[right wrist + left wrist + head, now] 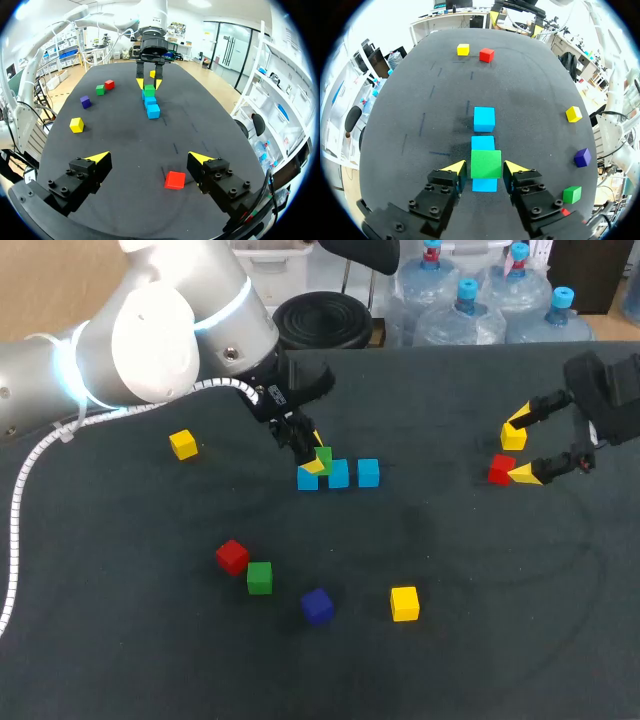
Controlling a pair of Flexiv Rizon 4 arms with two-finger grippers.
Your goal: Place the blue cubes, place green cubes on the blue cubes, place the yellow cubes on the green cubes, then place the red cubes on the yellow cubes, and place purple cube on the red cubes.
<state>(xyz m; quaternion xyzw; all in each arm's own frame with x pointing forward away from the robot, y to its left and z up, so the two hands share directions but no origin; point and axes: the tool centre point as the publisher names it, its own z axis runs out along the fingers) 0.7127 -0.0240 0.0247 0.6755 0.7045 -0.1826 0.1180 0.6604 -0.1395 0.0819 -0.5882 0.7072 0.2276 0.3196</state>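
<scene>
A dark table (450, 660) fills the scene. At its middle, three blue cubes (338, 474) sit in a left-to-right row, so your base layer looks done. Your left gripper (314, 453) is down around a green cube (486, 162) that rests across the leftmost and middle blue cubes (306, 481). It has let go of the cube. Your right gripper (518, 451) hovers at the right, spread wide and holding nothing. A red cube (175, 179) lies on the table between its fingers, just beside one of them.

Much is left, by my reading. The second green cube (259, 577) lies near you, left of centre, beside the other red cube (232, 556). The purple cube (317, 605) and one yellow cube (404, 603) lie near you at centre. Another yellow cube (183, 444) sits farther off on the left, and a third is by your right gripper. None of these is stacked.

The left wrist view shows what the head view hides under the arm: the green cube sits across two blue cubes. Only the right wrist view shows plainly that the red cube lies flat on the table, not lifted.
</scene>
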